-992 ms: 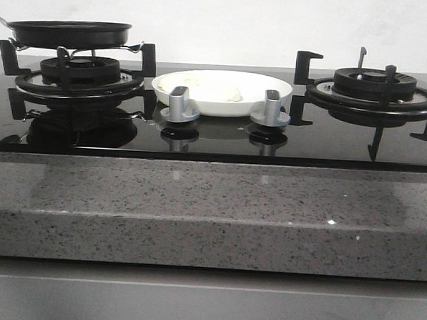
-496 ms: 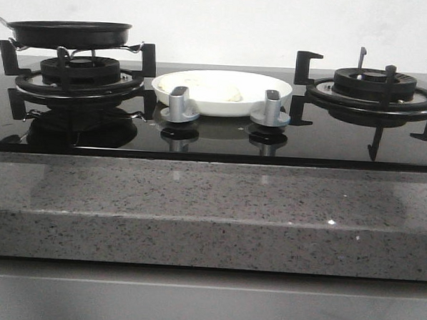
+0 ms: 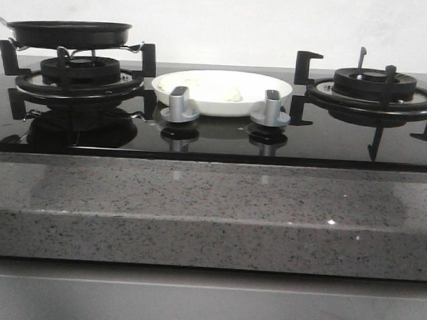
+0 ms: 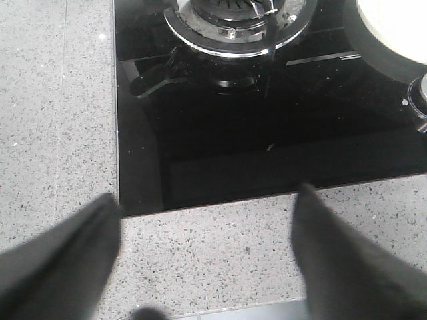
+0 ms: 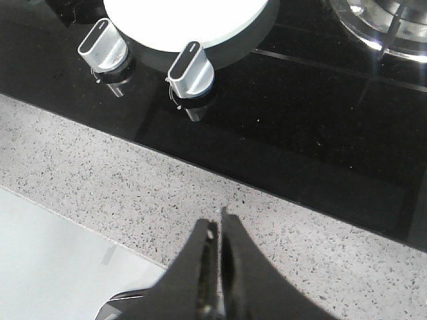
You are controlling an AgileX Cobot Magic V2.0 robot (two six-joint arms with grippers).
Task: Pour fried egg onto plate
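The white plate (image 3: 260,86) sits on the black glass hob between the two burners, and the pale fried egg (image 3: 211,89) lies in it. The black frying pan (image 3: 70,33) rests on the left burner's grate. The plate's rim also shows in the left wrist view (image 4: 393,30) and in the right wrist view (image 5: 193,20). My left gripper (image 4: 207,207) is open and empty over the granite counter's front edge. My right gripper (image 5: 217,223) is shut and empty over the granite counter, in front of the knobs. Neither gripper shows in the front view.
Two silver knobs (image 3: 179,104) (image 3: 271,108) stand in front of the plate. The right burner (image 3: 375,86) carries nothing. The speckled granite counter (image 3: 211,210) runs along the hob's front edge. The left burner (image 4: 233,23) shows in the left wrist view.
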